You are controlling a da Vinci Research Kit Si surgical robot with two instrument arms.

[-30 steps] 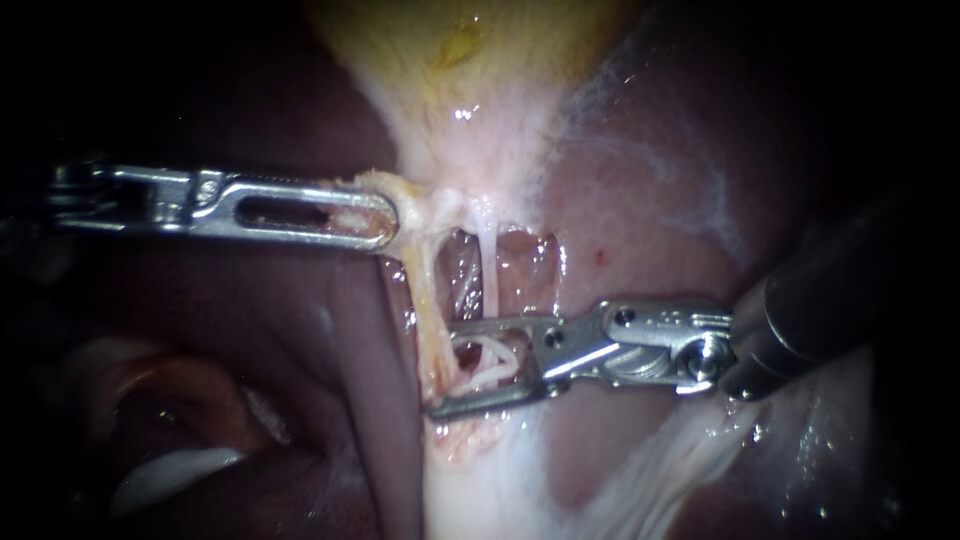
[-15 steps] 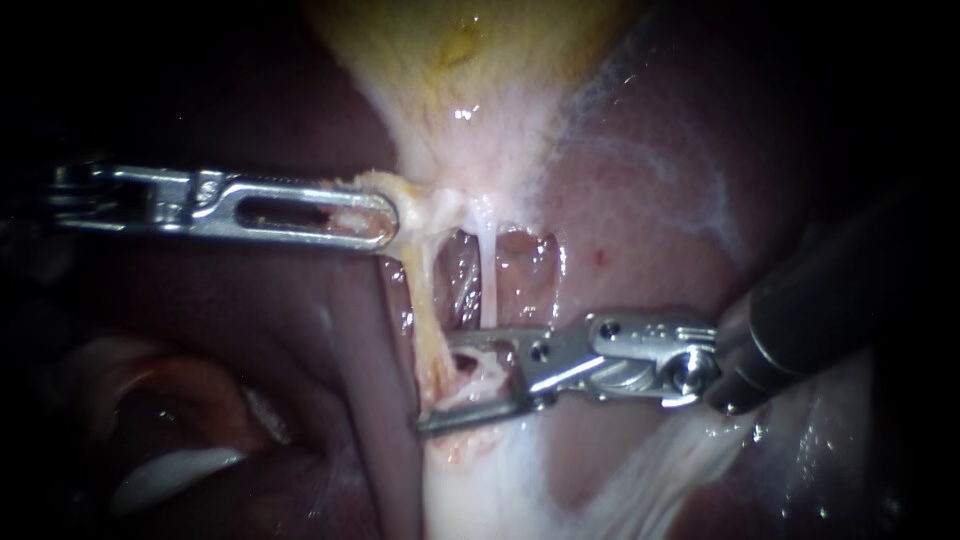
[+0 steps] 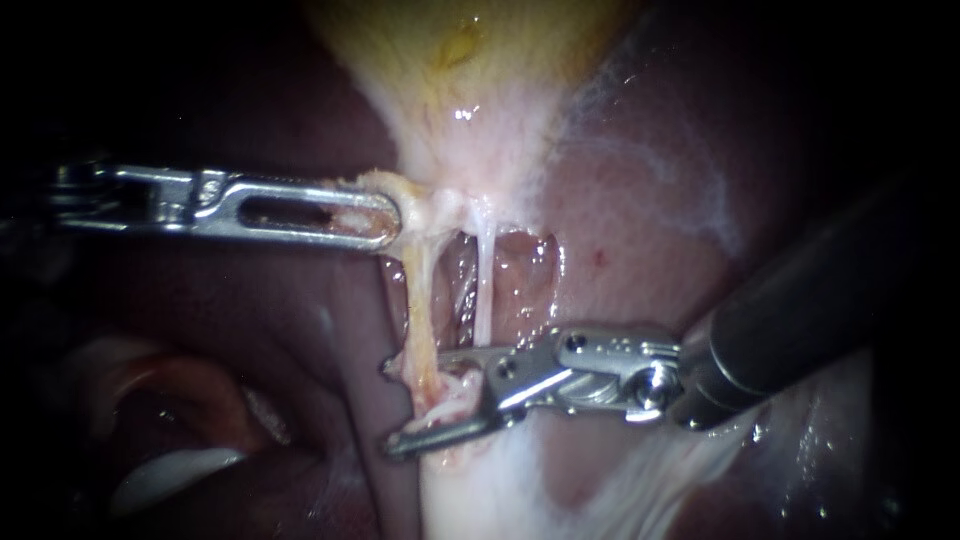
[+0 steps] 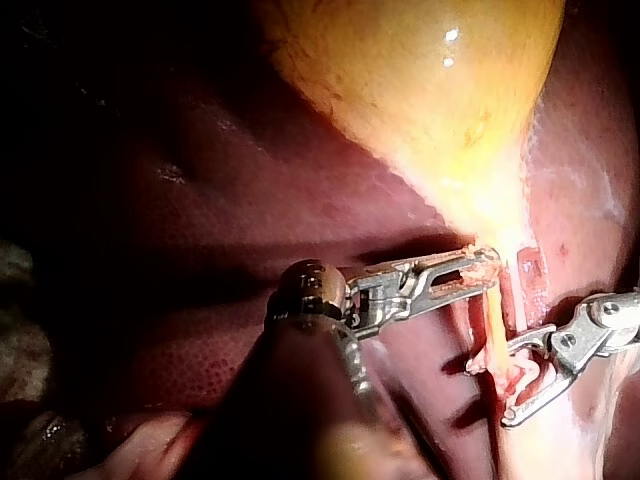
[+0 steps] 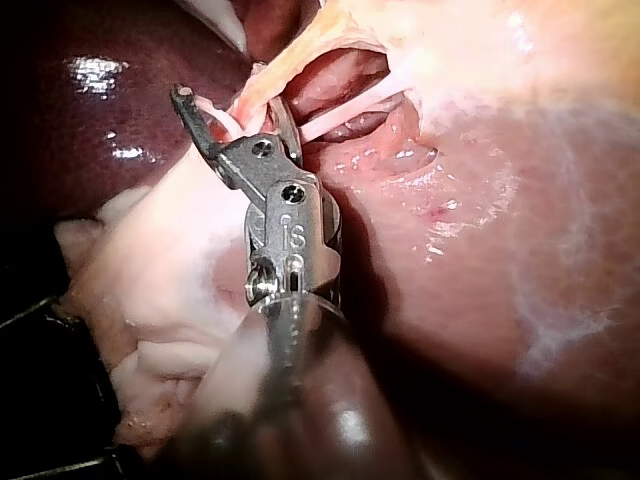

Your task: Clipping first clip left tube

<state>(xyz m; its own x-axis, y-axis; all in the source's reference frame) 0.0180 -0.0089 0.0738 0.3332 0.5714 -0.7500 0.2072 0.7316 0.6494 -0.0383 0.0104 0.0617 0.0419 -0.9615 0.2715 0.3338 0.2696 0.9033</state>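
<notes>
Right claw [image 3: 388,408] stands open astride the left tube [image 3: 418,300], which crosses its gap at right angles; left claw [image 3: 390,218] clamps tissue [image 3: 422,205] at the tube's upper end.

Our left instrument [image 3: 382,222] reaches in level, jaws clamped on tissue [image 3: 425,205]; our right instrument [image 3: 392,407] holds its jaws apart.

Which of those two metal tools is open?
The right tool, coming in from the right: a gap shows between its jaws, around the left tube. The left tool is shut on tissue.
</notes>
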